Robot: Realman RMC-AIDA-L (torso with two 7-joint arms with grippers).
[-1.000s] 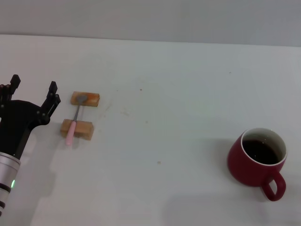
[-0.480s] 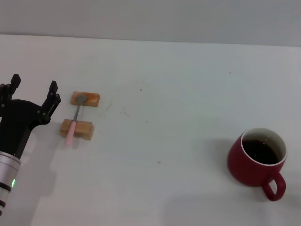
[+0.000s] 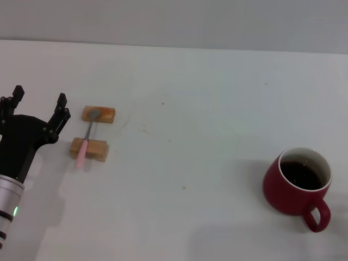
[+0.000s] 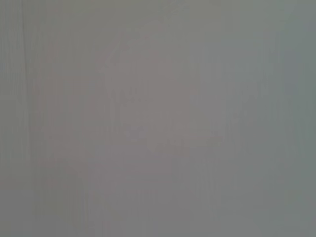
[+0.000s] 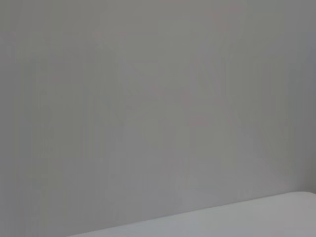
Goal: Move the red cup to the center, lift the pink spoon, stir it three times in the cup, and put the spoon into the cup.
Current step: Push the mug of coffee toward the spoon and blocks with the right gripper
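Awaiting step one: red cup (image 3: 297,181) near right, uncentred; pink spoon (image 3: 87,138) untouched. Left hand (image 3: 37,113) spread, empty. Right hand unseen; must fetch cup.

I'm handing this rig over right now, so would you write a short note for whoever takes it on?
Left hand: open, empty, at the table's left edge beside the spoon.
Right hand: not in view.
Red cup: at the right near side, not centred, dark liquid inside, handle toward the robot.
Pink spoon: lying across two wooden blocks at the left, untouched.
Done: nothing.
Left: centre the cup, lift the spoon, stir three times, leave the spoon in the cup.
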